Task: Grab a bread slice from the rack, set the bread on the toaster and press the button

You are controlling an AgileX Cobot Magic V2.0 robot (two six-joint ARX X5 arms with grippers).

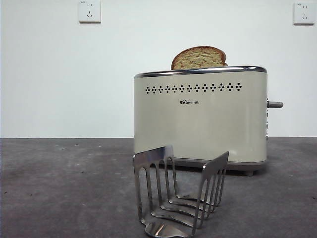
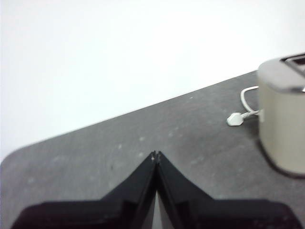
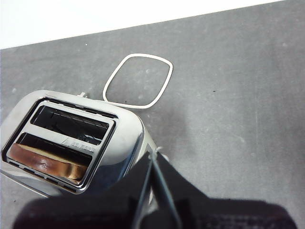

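Observation:
The slice of bread [image 1: 199, 58] stands in one slot of the cream toaster [image 1: 200, 116], its rounded top sticking out above the chrome rim. From the right wrist its dark crust [image 3: 45, 163] shows in one slot; the other slot is empty. The steel rack [image 1: 178, 191] stands empty in front of the toaster. The dark lever button [image 1: 275, 104] sticks out of the toaster's right end. My right gripper [image 3: 153, 153] is shut and empty, above the toaster's end. My left gripper [image 2: 156, 155] is shut and empty over bare table, away from the toaster [image 2: 283, 114].
The toaster's white cord and plug [image 2: 236, 118] lie on the dark table behind it, the cord looped [image 3: 138, 81]. Two wall sockets [image 1: 89, 11] sit high on the white wall.

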